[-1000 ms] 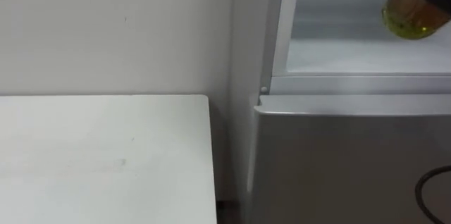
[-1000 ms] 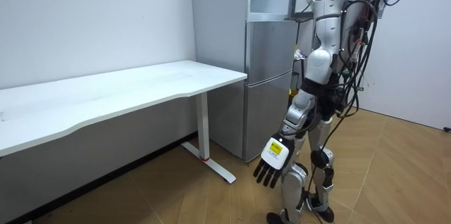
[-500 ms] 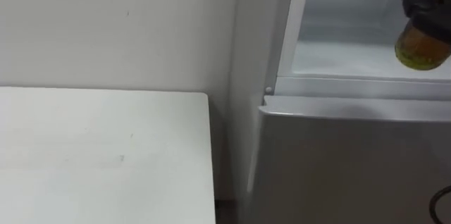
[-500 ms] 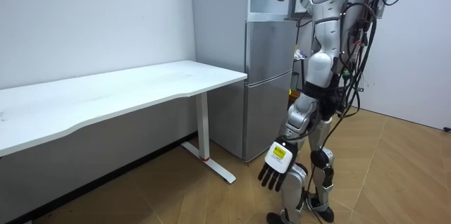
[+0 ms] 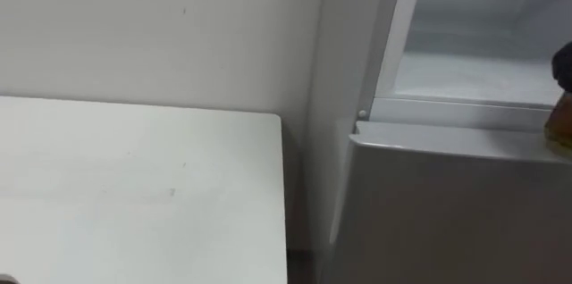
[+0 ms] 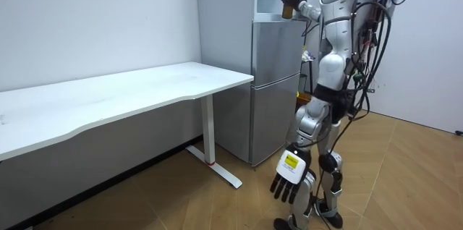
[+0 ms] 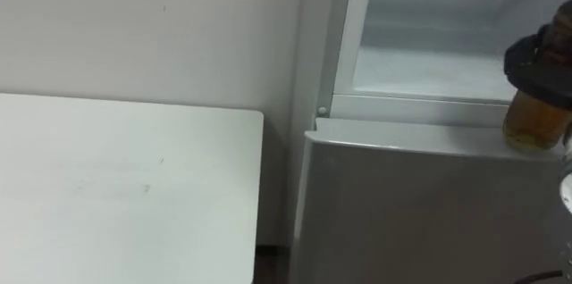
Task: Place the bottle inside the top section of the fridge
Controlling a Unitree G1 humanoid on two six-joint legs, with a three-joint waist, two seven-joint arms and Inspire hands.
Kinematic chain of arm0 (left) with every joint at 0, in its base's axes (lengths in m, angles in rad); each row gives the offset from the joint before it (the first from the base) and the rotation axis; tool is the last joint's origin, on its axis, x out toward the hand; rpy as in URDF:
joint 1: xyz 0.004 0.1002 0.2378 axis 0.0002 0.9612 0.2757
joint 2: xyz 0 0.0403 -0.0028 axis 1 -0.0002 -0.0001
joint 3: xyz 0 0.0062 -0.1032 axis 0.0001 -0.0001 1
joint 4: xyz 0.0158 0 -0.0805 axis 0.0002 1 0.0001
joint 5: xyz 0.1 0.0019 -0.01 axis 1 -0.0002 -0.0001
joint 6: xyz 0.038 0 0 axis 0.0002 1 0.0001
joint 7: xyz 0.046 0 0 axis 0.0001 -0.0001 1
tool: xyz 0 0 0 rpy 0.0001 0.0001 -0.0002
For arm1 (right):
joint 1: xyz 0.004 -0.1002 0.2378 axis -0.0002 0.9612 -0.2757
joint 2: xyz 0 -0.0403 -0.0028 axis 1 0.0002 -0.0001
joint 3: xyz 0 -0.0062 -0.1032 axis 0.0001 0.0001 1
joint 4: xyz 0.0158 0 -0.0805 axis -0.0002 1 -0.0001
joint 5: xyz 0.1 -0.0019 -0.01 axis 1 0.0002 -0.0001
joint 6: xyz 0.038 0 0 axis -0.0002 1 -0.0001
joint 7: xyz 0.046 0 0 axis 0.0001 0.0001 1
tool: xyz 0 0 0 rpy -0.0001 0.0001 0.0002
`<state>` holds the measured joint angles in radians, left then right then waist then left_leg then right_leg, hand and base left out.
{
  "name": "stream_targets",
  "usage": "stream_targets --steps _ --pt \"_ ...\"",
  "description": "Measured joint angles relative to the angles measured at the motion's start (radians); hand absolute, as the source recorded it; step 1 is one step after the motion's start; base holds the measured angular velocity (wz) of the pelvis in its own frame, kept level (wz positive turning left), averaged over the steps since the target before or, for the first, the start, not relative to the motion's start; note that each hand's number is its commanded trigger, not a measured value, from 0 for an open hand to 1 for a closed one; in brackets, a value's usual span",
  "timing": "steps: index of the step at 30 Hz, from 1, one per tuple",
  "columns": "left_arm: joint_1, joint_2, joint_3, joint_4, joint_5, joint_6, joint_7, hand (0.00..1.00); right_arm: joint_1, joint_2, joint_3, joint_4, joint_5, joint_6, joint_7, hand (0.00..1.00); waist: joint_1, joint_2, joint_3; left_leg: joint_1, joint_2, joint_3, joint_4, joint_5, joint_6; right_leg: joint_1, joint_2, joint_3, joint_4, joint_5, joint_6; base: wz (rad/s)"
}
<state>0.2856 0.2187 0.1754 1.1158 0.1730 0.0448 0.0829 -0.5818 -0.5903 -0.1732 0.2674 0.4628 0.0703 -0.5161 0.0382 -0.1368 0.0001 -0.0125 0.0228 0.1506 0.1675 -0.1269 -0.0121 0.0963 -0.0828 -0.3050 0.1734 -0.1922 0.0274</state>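
Fingers: right eye view, right hand curled round the bottle's middle.
Bottle: amber liquid, at the upper fridge front sill; label unreadable.
Desk: white, beside the fridge.
Room view: bottle upright, green cap; left hand hangs relaxed.

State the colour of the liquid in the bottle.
Amber-yellow; the bottle shows best in the right eye view.

Quick count: one bottle, amber stuff inside. One fridge, with three sections to it, one upper compartment and two lower doors. One white table. Two robot hands, one right hand and one left hand.
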Motion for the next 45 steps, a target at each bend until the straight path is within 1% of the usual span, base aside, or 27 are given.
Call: stream_targets --steps 1,2,4,6,7,9,12,14,16,17,19,22,26,27,31,32,35,36,39,42,45 --pt "0.003 0.001 0.024 0.0 0.008 0.001 -0.005 0.0 -0.011 -0.004 0.005 0.003 0.0 0.009 -0.009 1.0 0.001 -0.006 -0.0003 0.0 0.0 0.0 0.0 0.0 0.0 0.0 0.0 -0.004 0.0 0.0 0.0 0.0" --pt "0.005 0.002 0.033 0.0 0.009 0.001 -0.006 0.0 -0.016 -0.007 0.009 0.005 0.0 0.013 -0.008 1.0 0.001 -0.008 -0.0008 0.0 0.0 -0.001 0.001 0.0 0.0 0.001 0.0 -0.007 0.0 0.0 0.0 0.04" --pt "0.007 0.005 0.055 0.001 0.018 0.001 -0.007 0.0 -0.027 -0.043 0.04 0.025 0.0 0.016 -0.004 1.0 0.001 -0.019 -0.0021 0.004 -0.003 -0.012 0.001 0.0 0.0 0.004 -0.002 -0.021 -0.001 0.0 0.0 0.12" --pt "0.007 0.011 0.057 0.002 0.018 0.001 -0.007 0.0 -0.027 -0.055 0.045 0.028 0.0 0.017 -0.004 1.0 0.005 -0.026 -0.0046 0.005 -0.005 -0.017 0.001 0.0 0.0 0.009 -0.003 -0.029 -0.002 0.0 0.0 0.12" --pt "0.007 0.015 0.057 0.002 0.018 0.001 -0.007 0.0 -0.028 -0.062 0.045 0.028 0.0 0.017 -0.004 1.0 0.015 -0.028 -0.0047 0.005 -0.005 -0.018 0.001 0.0 0.0 0.009 -0.003 -0.029 -0.003 0.0 0.0 0.04" --pt "0.008 0.017 0.057 0.002 0.018 0.001 -0.007 0.0 -0.028 -0.073 0.045 0.028 0.0 0.017 -0.003 1.0 0.024 -0.028 -0.0044 0.005 -0.005 -0.02 0.001 0.0 0.0 0.009 -0.003 -0.029 -0.003 0.0 0.0 0.0" --pt "0.024 0.018 0.059 0.002 0.018 0.001 -0.005 0.0 -0.028 -0.084 0.053 0.033 0.001 0.017 0.005 1.0 0.037 -0.027 -0.0037 0.005 -0.004 -0.017 0.001 0.0 0.0 0.01 -0.003 -0.031 -0.003 -0.001 0.001 0.0" --pt "0.037 0.017 0.061 0.0 0.018 0.004 -0.005 0.0 -0.028 -0.085 0.059 0.037 0.002 0.018 0.005 1.0 0.041 -0.027 -0.0036 0.003 -0.003 -0.018 0.001 0.0 0.0 0.01 -0.003 -0.041 -0.003 -0.001 0.002 0.0" --pt "0.043 0.017 0.067 -0.001 0.019 0.021 -0.005 0.0 -0.039 -0.089 0.066 0.065 0.009 0.02 0.008 1.0 0.043 -0.027 -0.0037 -0.001 -0.003 -0.024 0.002 0.0 0.0 0.009 -0.003 -0.055 -0.002 -0.001 0.002 0.05" --pt "0.045 0.017 0.072 -0.001 0.021 0.023 -0.006 0.0 -0.049 -0.089 0.067 0.078 0.011 0.022 0.011 1.0 0.043 -0.027 -0.0037 -0.003 -0.003 -0.025 0.004 0.0 0.0 0.008 -0.003 -0.056 -0.003 -0.001 0.002 0.05" --pt "0.053 0.016 0.087 -0.009 0.036 0.033 -0.007 0.0 -0.091 -0.09 0.067 0.116 0.014 0.045 0.014 1.0 0.042 -0.025 -0.0042 -0.016 -0.003 -0.028 0.015 0.0 0.0 0.007 -0.003 -0.063 -0.002 -0.001 0.002 0.05" --pt "0.063 0.017 0.099 -0.022 0.036 0.043 -0.006 0.0 -0.117 -0.094 0.068 0.122 0.027 0.062 0.014 1.0 0.04 -0.023 -0.0061 -0.025 -0.004 -0.042 0.022 0.0 0.0 0.006 -0.003 -0.071 -0.001 -0.001 0.002 0.09" --pt "0.064 0.017 0.099 -0.039 0.036 0.042 -0.004 0.0 -0.135 -0.121 0.092 0.125 0.048 0.062 0.025 1.0 0.048 -0.02 -0.0077 -0.028 -0.005 -0.045 0.026 0.0 0.0 0.008 -0.003 -0.078 -0.001 -0.001 0.002 0.07" --pt "0.064 0.017 0.098 -0.041 0.036 0.042 -0.004 0.0 -0.146 -0.127 0.11 0.136 0.05 0.062 0.028 1.0 0.05 -0.02 -0.0078 -0.027 -0.004 -0.045 0.027 0.0 0.0 0.01 -0.003 -0.079 -0.001 -0.001 0.002 0.04" --pt "0.076 0.017 0.096 -0.071 0.034 0.042 -0.002 0.0 -0.159 -0.127 0.15 0.177 0.086 0.062 0.033 1.0 0.055 -0.02 -0.0077 -0.029 -0.005 -0.05 0.03 0.0 0.0 0.012 -0.003 -0.083 -0.002 -0.001 0.002 0.02" --pt "0.08 0.017 0.095 -0.079 0.034 0.042 -0.002 0.0 -0.163 -0.127 0.153 0.183 0.087 0.056 0.03 1.0 0.054 -0.02 -0.0072 -0.029 -0.005 -0.051 0.031 0.0 0.0 0.014 -0.002 -0.084 -0.002 -0.001 0.002 0.07" --pt "0.085 0.017 0.092 -0.092 0.035 0.043 -0.002 0.0 -0.197 -0.127 0.182 0.225 0.093 0.053 0.027 1.0 0.054 -0.012 -0.0046 -0.027 -0.005 -0.06 0.033 0.0 0.0 0.023 -0.001 -0.094 -0.004 -0.001 0.002 0.09" --pt "0.085 0.018 0.083 -0.094 0.034 0.043 -0.001 0.0 -0.205 -0.127 0.191 0.233 0.093 0.042 0.024 1.0 0.055 -0.01 -0.0047 -0.028 -0.006 -0.064 0.034 0.0 0.0 0.023 -0.001 -0.095 -0.004 -0.001 0.002 0.06" --pt "0.085 0.019 0.055 -0.098 0.034 0.043 0.0 0.0 -0.206 -0.127 0.205 0.245 0.094 0.03 0.012 1.0 0.07 -0.006 -0.0033 -0.027 -0.005 -0.069 0.036 0.0 0.0 0.023 0.0 -0.094 -0.004 -0.001 0.002 -0.01" --pt "0.085 0.019 0.054 -0.113 0.034 0.043 0.002 0.0 -0.215 -0.127 0.223 0.27 0.084 0.008 -0.008 1.0 0.092 -0.005 -0.0026 -0.029 -0.004 -0.07 0.037 0.0 -0.001 0.015 0.0 -0.095 -0.003 -0.001 0.001 0.0" --pt "0.085 0.019 0.053 -0.122 0.034 0.042 0.014 0.0 -0.236 -0.127 0.233 0.278 0.084 0.008 -0.019 1.0 0.104 -0.003 -0.0047 -0.044 -0.004 -0.07 0.037 0.001 -0.002 0.0 0.0 -0.096 -0.001 0.0 0.0 0.0"
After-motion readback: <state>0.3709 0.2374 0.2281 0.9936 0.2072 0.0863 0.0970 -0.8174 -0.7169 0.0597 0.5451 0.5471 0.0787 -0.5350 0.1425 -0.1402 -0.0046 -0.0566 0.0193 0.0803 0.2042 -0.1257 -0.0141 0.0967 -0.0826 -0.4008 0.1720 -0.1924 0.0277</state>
